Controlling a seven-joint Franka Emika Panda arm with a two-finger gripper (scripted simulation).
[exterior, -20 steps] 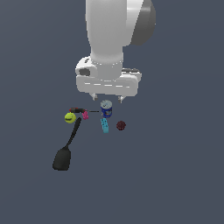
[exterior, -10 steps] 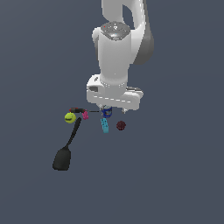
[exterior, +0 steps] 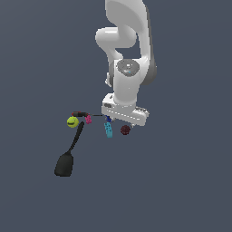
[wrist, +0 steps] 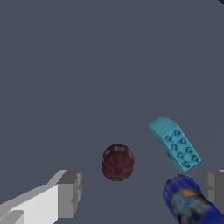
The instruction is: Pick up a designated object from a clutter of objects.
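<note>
Wrist view, nearest first: hand (wrist: 140,192) is spread wide, nothing held, one grey finger (wrist: 70,193) low on one side, the other fingertip (wrist: 214,187) at the frame edge. Blue can (wrist: 190,203) lies just inside that second finger, partly cut off by the frame. Dark red ball (wrist: 117,162) sits between the fingers, closer to the first one, touching neither, bare bench (wrist: 87,65) all round it. Cyan bar (wrist: 175,142), studded, lies just beyond the can, near the ball but apart from it. Past those, mostly open bench. Exterior view: black spatula (exterior: 68,156) nearest the camera, blade low, handle running up toward the yellow-green ball (exterior: 72,122); pink piece (exterior: 88,119) just beside that ball. Cyan bar (exterior: 108,130) and dark red ball (exterior: 125,130) sit just below the hand (exterior: 124,120), ball on the exterior view's right edge of the clutter, open bench (exterior: 190,172) beyond. Can is mostly hidden by the hand here; a dark edge of the spatula shows at the wrist view's top right corner; yellow-green ball, pink piece don't appear in wrist view.
</note>
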